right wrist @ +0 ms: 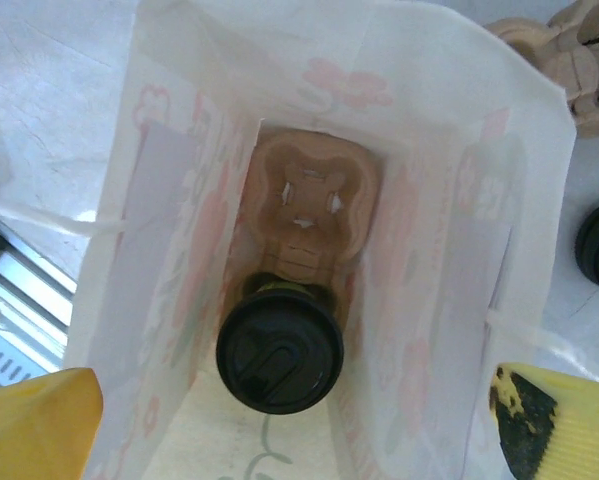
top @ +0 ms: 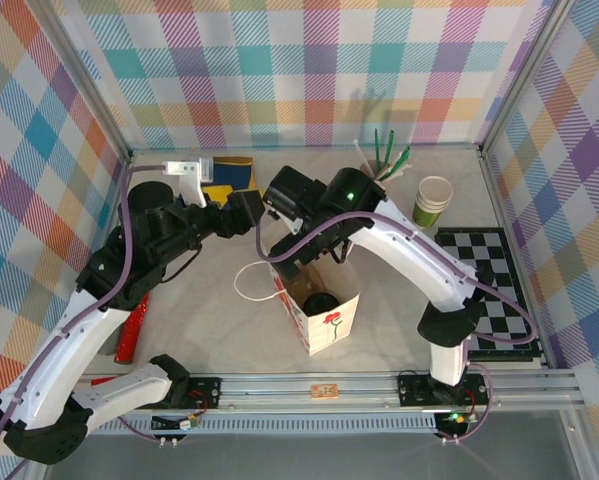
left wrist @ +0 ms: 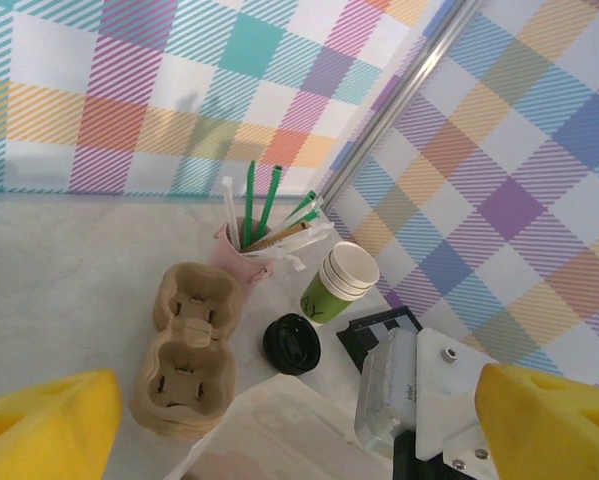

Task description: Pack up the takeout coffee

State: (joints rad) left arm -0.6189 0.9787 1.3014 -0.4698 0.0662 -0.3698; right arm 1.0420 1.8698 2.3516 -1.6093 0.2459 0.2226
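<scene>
takeout coffee [right wrist: 279, 350] in paper bag [right wrist: 159, 200], right fingers [right wrist: 39, 425] apart

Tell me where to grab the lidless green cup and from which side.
Grip the lidless green cup across its green wall just below the white rim, probably from the checkered mat side: it stands upright and open, and the pink pot of sticks sits close on its other side.

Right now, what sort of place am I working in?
Likely a staged robot test cell dressed as a café packing counter: plaid walls on an aluminium frame, a paper bag holding the takeout coffee, and a pink pot of sticks.
</scene>
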